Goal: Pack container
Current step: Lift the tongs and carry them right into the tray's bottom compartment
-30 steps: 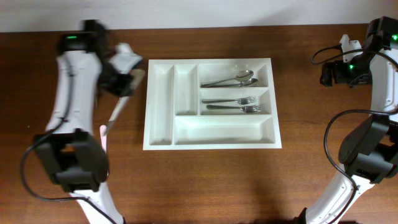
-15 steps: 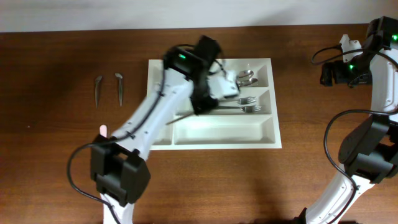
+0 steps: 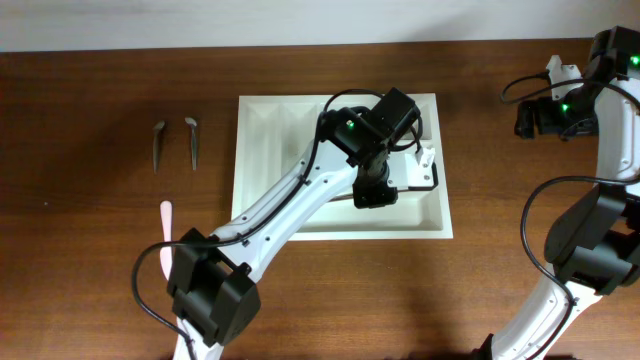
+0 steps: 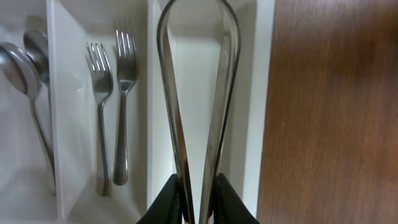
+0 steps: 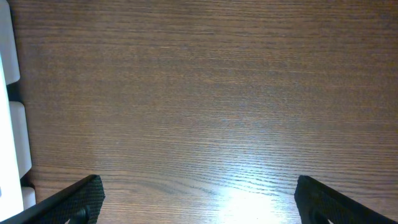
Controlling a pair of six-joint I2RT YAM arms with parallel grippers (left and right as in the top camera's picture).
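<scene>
- The container (image 3: 258, 160) lies flat in the middle of the bench (image 3: 90, 260), a white tray with its long side running left to right in the overhead view.
- From above, the left arm reaches across the tray and its dark left hand (image 3: 368, 190) sits over the right-hand part, hiding whatever it carries and most of the cutlery below it.
- The left wrist view fills that gap. The left hand (image 4: 198, 200) is clamped on a pair of metal tongs (image 4: 174, 124), whose two arms run up from the fingers (image 4: 171, 198) and join in a rounded loop at the top edge.
- That same view shows the tongs over a long compartment beside the container's outer wall (image 4: 264, 74). Two forks (image 4: 121, 106) lie in the next compartment and spoons (image 4: 31, 81) in the one after.
- Whether the tongs touch the tray floor cannot be told.
- Only the overhead view shows two dark utensils (image 3: 158, 147) lying side by side on the bench left of the tray, with a pale pink piece (image 3: 166, 215) nearer the arm's base.
- The right hand (image 3: 530, 120) is well to the right of the tray. Its own camera shows its tips (image 5: 81, 198) set wide apart, holding nothing, over bare wood.
</scene>
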